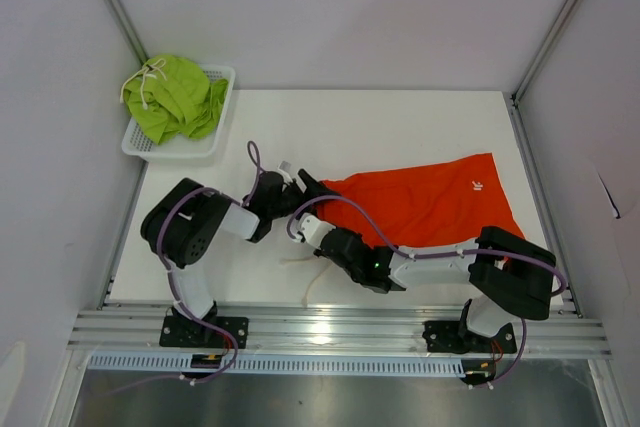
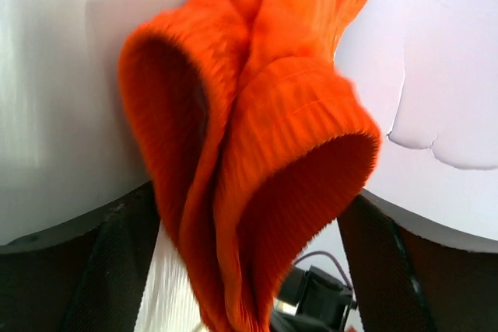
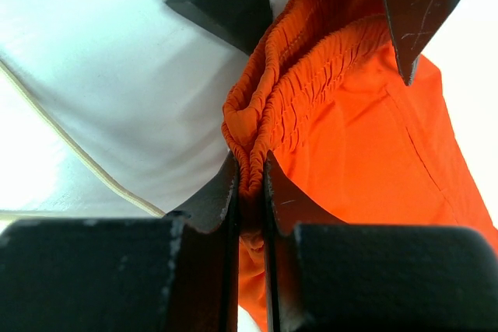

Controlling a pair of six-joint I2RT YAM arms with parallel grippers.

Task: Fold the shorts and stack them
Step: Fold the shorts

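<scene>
Right gripper (image 3: pixel 250 192) pinching the gathered waistband of the orange shorts (image 1: pixel 425 202); left gripper (image 1: pixel 290 185) open around the same waistband, just beside. Legs trailing away rightward, long axis across the table. Green shorts (image 1: pixel 175 95) well apart, in the mesh basket (image 1: pixel 222 107).

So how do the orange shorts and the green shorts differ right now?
The orange shorts lie mostly spread flat on the table; the green shorts sit crumpled in the white basket. Only the right gripper pinches the orange waistband, while nothing touches the green pair. The green pair's white drawstring shows on top; the orange pair's trails loose on the table. Both are bright, soft fabric and not yet folded.
</scene>
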